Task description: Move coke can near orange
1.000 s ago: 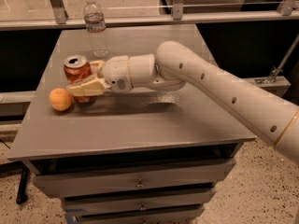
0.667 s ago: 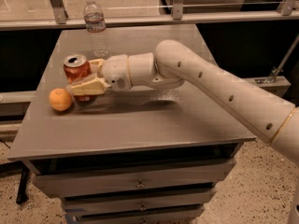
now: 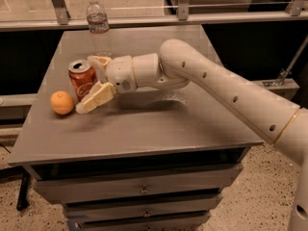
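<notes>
**Inspector A:** Where is the task item?

**Inspector B:** The red aluminium coke can (image 3: 81, 79) with a silver top stands upright on the left part of the grey flat-topped table (image 3: 168, 124). The small round dimpled orange (image 3: 62, 102) lies just beside it, to the front-left, with a narrow gap between them.

**A:** And the gripper?

**B:** The cream two-finger gripper (image 3: 87, 84) is at the can's right side, low over the table. Its fingers are spread apart, not clenched. One finger (image 3: 95, 98) slants across the front of the can's base towards the orange, and the other shows behind the can's upper right edge. Whether either finger touches the can, I cannot tell.

**A:** Anything else?

**B:** The thick cream arm (image 3: 216, 85) comes in from the right, across the table. A clear plastic water bottle (image 3: 97, 20) stands at the table's far edge, well apart from the can. Grey drawers (image 3: 144, 189) sit beneath the tabletop.
</notes>
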Robot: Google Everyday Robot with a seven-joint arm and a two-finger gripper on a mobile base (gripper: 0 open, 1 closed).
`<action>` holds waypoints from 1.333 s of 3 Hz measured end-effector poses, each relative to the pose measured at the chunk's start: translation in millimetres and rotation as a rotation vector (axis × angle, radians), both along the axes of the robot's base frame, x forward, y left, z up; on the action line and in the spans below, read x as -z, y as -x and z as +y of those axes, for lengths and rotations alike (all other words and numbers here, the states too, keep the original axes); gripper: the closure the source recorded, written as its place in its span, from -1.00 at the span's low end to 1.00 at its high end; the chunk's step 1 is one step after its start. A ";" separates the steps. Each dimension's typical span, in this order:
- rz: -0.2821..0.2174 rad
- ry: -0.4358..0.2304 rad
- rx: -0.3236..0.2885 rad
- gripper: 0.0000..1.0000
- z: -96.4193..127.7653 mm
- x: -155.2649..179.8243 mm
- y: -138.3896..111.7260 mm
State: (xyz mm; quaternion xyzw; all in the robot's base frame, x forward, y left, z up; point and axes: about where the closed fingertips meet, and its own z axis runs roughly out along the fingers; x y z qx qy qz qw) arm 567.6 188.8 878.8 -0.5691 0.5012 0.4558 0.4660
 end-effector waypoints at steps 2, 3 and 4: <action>-0.075 0.076 -0.015 -1.00 -39.0 -4.8 -24.2; -0.147 0.144 0.044 -1.00 -92.6 -20.8 -53.7; -0.205 0.206 0.129 -1.00 -153.5 -45.3 -78.7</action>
